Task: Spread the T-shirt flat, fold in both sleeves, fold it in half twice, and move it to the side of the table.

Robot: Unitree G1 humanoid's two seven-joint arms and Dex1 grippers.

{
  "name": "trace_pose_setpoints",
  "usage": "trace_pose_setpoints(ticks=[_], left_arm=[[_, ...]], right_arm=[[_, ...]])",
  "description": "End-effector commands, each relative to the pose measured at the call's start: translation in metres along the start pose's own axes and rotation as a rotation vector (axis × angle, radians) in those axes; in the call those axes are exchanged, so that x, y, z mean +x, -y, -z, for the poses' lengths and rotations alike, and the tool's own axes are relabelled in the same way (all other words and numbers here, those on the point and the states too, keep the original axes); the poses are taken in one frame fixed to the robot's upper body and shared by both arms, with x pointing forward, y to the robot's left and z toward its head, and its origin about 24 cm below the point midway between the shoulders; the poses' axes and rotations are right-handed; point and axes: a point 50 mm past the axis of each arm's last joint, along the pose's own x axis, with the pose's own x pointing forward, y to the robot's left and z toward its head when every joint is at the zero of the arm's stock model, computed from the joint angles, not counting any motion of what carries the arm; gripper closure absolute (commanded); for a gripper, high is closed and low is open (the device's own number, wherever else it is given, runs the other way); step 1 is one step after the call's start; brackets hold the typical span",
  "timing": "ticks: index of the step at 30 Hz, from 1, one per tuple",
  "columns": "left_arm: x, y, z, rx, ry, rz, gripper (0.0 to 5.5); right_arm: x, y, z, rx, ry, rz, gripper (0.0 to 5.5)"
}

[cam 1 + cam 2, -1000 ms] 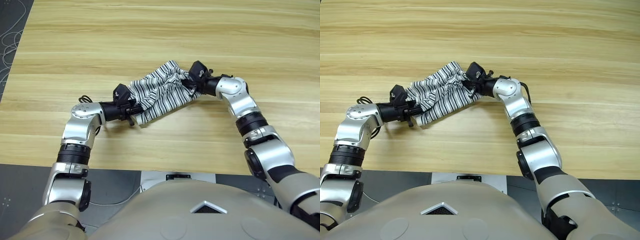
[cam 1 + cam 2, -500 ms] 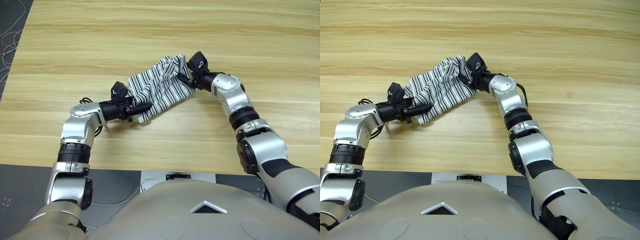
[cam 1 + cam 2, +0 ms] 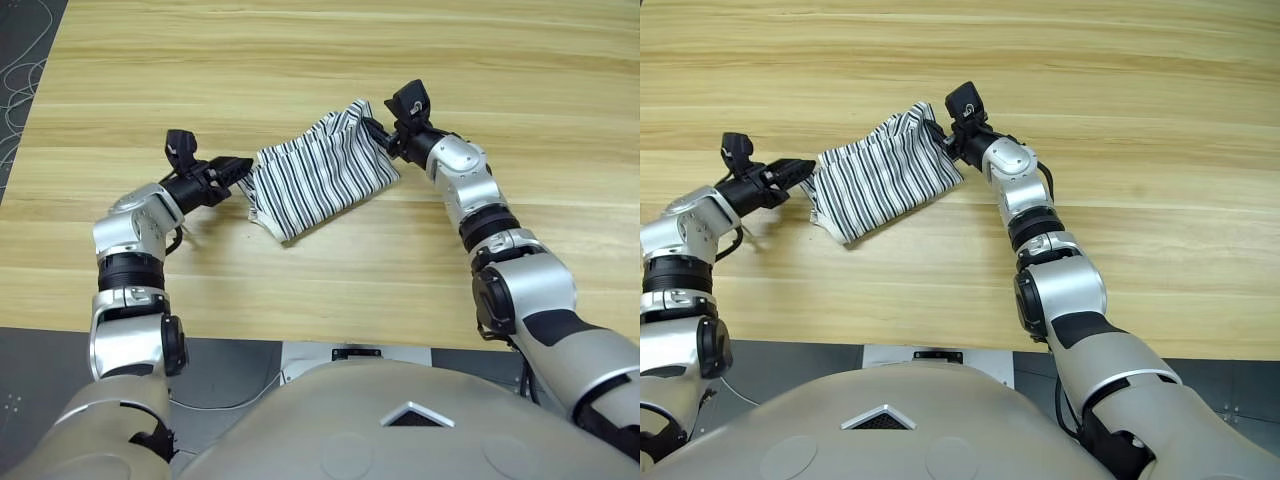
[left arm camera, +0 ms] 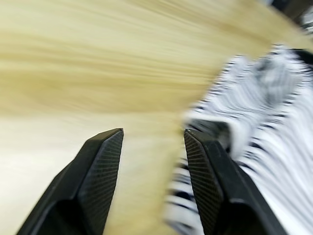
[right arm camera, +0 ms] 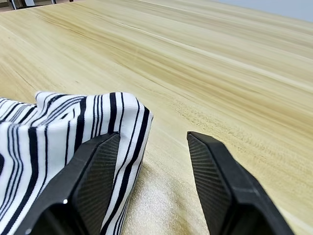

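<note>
My left hand [image 3: 238,165] open beside the bunched T-shirt [image 3: 320,178], right hand [image 3: 380,135] open at its corner; sleeves hidden, wide desk [image 3: 300,60] beyond

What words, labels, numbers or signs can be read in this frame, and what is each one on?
None: no text, number or sign can be read.
T-shirt: black and white stripes only, no print.
Table: plain wood grain, no label.
Left gripper and right gripper: the fingers show a fine mesh texture, no marking.
</note>
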Motion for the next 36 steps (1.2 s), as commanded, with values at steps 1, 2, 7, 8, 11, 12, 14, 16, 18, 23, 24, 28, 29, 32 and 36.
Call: trace_pose_setpoints(ticks=[1,2,7,8,11,12,14,16,18,23,24,28,29,32,36], left_arm=[[-0.009,-0.02,0.037,0.015,-0.171,-0.154,3.19],[-0.011,-0.025,0.038,0.03,-0.182,-0.184,3.19],[-0.011,-0.031,0.029,0.053,-0.164,-0.22,3.19],[-0.008,-0.029,0.021,0.057,-0.125,-0.205,3.19],[-0.001,-0.014,-0.017,0.101,0.039,-0.112,3.19],[0.0,-0.004,-0.033,0.13,0.104,-0.075,3.19],[0.0,0.015,-0.054,0.18,0.193,-0.032,3.19],[0.002,0.036,-0.062,0.227,0.225,0.0,3.19],[0.007,0.059,-0.06,0.265,0.223,0.045,3.19],[0.024,0.107,-0.034,0.31,0.157,0.132,3.19],[0.028,0.114,-0.027,0.318,0.136,0.151,3.19],[0.043,0.138,0.006,0.331,0.029,0.211,3.19],[0.046,0.137,0.014,0.332,0.002,0.202,3.19],[0.048,0.122,0.027,0.322,-0.055,0.15,3.19],[0.041,0.074,0.04,0.286,-0.138,-0.015,3.19]], right_arm=[[0.002,0.0,-0.006,-0.068,0.015,0.012,2.97],[0.002,0.0,-0.006,-0.079,0.016,0.015,2.97],[0.005,-0.002,-0.001,-0.217,-0.042,0.061,2.97],[0.005,-0.001,0.0,-0.239,-0.05,0.079,2.97],[0.003,0.01,-0.013,-0.269,0.042,0.212,2.97],[0.001,0.015,-0.021,-0.285,0.099,0.261,2.97],[-0.002,0.02,-0.033,-0.303,0.179,0.325,2.97],[-0.004,0.023,-0.038,-0.316,0.222,0.357,2.97],[-0.005,0.022,-0.039,-0.319,0.245,0.37,2.97],[-0.006,0.01,-0.034,-0.307,0.272,0.334,2.97],[-0.006,0.008,-0.034,-0.306,0.274,0.327,2.97],[-0.007,0.007,-0.035,-0.293,0.279,0.32,2.97],[-0.006,0.006,-0.036,-0.29,0.282,0.315,2.97],[-0.005,0.003,-0.04,-0.288,0.296,0.3,2.97],[-0.005,-0.002,-0.046,-0.289,0.315,0.274,2.97]])
